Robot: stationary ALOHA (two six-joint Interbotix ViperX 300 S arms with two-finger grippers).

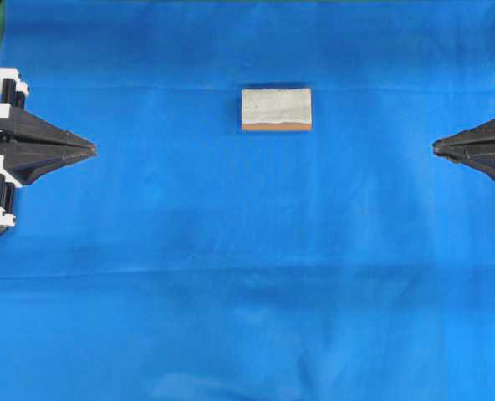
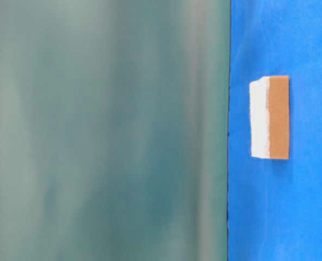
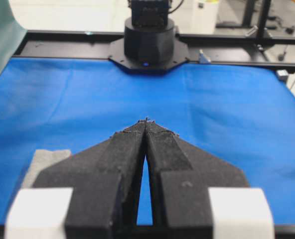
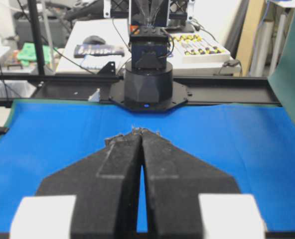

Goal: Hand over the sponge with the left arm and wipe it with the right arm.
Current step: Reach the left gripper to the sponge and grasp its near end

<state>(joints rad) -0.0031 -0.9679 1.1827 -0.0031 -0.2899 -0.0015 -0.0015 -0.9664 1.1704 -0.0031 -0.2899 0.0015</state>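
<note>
The sponge (image 1: 276,109), pale grey on top with an orange-brown layer along its near edge, lies flat on the blue cloth at the upper middle of the overhead view. It also shows in the table-level view as the sponge (image 2: 270,117), and its corner (image 3: 45,162) peeks out at the lower left of the left wrist view. My left gripper (image 1: 91,150) rests at the left edge, shut and empty, its tips (image 3: 146,121) touching. My right gripper (image 1: 436,149) rests at the right edge, also shut and empty, tips (image 4: 142,131) together. Both are far from the sponge.
A blue cloth (image 1: 247,292) covers the whole table. The opposite arm's black base (image 3: 148,42) stands at the far edge in the left wrist view, and another base (image 4: 148,82) in the right wrist view. A green backdrop (image 2: 106,130) fills most of the table-level view.
</note>
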